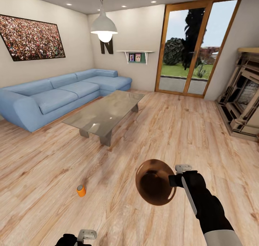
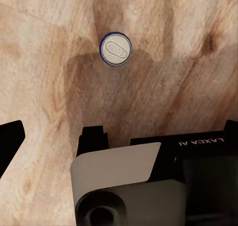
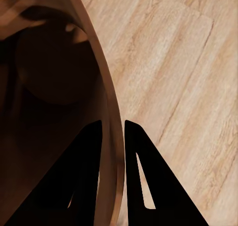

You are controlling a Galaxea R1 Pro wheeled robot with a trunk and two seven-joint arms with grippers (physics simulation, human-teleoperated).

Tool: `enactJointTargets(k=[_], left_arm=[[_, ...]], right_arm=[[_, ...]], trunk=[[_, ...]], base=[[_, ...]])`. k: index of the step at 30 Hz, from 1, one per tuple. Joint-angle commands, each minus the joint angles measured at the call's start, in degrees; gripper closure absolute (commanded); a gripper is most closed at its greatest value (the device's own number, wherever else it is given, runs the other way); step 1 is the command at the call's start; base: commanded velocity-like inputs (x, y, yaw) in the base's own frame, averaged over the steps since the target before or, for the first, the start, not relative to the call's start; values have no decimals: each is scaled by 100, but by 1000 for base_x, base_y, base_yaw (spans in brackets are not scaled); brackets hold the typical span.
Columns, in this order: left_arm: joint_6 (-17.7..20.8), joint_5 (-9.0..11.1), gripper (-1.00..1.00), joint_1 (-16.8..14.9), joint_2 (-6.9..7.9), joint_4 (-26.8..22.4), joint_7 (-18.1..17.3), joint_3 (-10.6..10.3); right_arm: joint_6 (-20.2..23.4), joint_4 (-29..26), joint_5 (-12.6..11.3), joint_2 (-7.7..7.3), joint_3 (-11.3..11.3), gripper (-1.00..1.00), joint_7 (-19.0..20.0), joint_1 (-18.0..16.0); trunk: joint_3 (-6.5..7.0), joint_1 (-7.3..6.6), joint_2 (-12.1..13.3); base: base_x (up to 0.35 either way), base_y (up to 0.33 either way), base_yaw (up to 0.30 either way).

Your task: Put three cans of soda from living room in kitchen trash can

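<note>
Copper bin wall [image 3: 106, 137] pinched by right claw [image 3: 113, 132]; left claw's [image 1: 87, 235] state unclear.

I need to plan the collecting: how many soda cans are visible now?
2. The soda cans stand upright on the wood floor, left of the held bin. Others may be hidden.

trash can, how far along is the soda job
Done: the right gripper has the brown trash can pinched by its rim, carried into the living room. In hand: the left gripper hangs over one soda can standing on the floor. Left: binning the cans; the bin looks empty.
</note>
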Motion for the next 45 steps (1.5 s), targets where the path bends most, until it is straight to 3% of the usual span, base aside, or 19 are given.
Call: enactJointTargets(k=[1, 31, 45], left_arm=[[0, 0, -100, 0, 0, 0, 0, -2], [-28, -10, -100, 0, 0, 3, 29, 0], [-78, 35, -100, -2, -81, -42, 272, 20]], right_arm=[[0, 4, -69, 5, -5, 100, 22, -3], [0, -2, -63, 49, 32, 100, 22, 19], [0, -2, -56, 38, 34, 100, 22, 22]], trunk=[[-17, 22, -40], [-556, 681, -1244], [-807, 988, -1805]], base=[[0, 0, 0], [0, 0, 0], [0, 0, 0]])
